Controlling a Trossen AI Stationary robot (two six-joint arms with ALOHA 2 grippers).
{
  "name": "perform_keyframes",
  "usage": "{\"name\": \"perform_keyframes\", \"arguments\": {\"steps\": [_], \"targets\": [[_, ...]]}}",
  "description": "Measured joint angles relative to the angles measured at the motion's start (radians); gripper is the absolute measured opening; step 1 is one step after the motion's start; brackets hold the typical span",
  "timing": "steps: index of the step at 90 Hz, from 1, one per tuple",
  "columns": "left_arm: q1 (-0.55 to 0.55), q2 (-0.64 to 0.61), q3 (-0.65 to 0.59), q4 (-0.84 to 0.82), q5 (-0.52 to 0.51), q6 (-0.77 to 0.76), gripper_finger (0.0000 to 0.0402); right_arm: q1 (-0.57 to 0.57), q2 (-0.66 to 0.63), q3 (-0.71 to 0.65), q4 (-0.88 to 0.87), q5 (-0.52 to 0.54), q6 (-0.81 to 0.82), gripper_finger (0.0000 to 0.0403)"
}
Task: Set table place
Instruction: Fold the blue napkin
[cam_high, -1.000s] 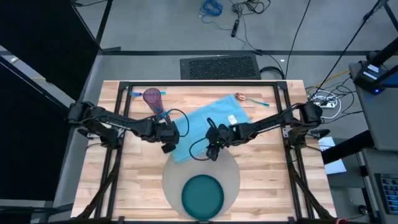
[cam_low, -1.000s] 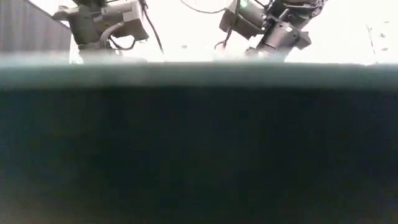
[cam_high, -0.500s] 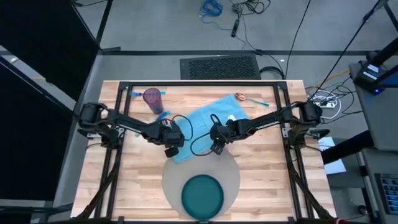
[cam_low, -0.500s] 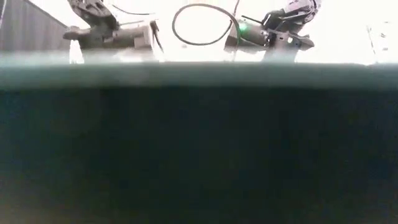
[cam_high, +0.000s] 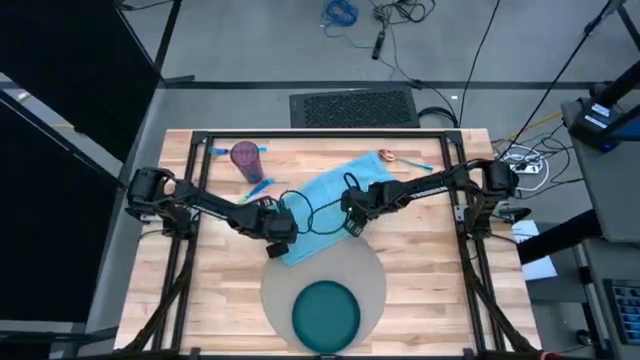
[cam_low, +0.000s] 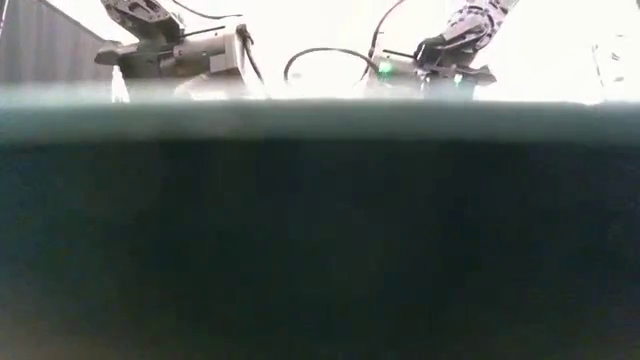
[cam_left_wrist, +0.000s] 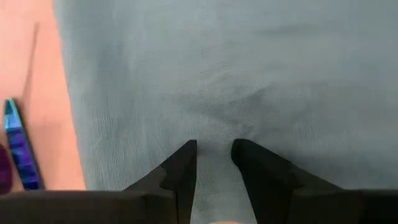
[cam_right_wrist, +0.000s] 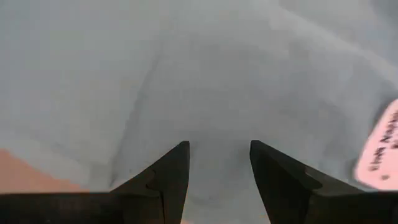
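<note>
Pale wood table (cam_high: 420, 270) is carrying the grey placemat (cam_high: 372, 270) at its near-centre edge w/ a teal plate (cam_high: 325, 312) sitting on it, and a light blue napkin (cam_high: 335, 195) is lying just behind, its near corner overlapping the mat's rim. Left gripper (cam_left_wrist: 214, 149) is hovering low over the napkin's near-left part, fingers parted a little w/ nothing btwn them. Right gripper (cam_right_wrist: 219, 152) is sitting over the napkin's middle, fingers spread wider, also gripping nothing.

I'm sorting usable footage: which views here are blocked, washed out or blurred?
Low view: a dark blurred band fills most of the picture, with a glaring white background behind the arms. Left wrist view: sharp enough on the napkin. Right wrist view: blurred. High view: clear and evenly lit.
</note>
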Motion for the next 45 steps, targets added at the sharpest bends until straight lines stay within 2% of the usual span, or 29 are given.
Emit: {"name": "perform_keyframes", "arguments": {"steps": [17,45], "targets": [[-0.041,0.000,0.000,0.015,0.018,-0.027,0.0109,-0.050,0.000,0.000,0.006,-0.049,-0.019,0.0157],[-0.080,0.002,0.004,0.036,0.028,-0.046,0.0109,-0.107,0.000,0.000,0.025,-0.062,-0.042,0.0157]]}}
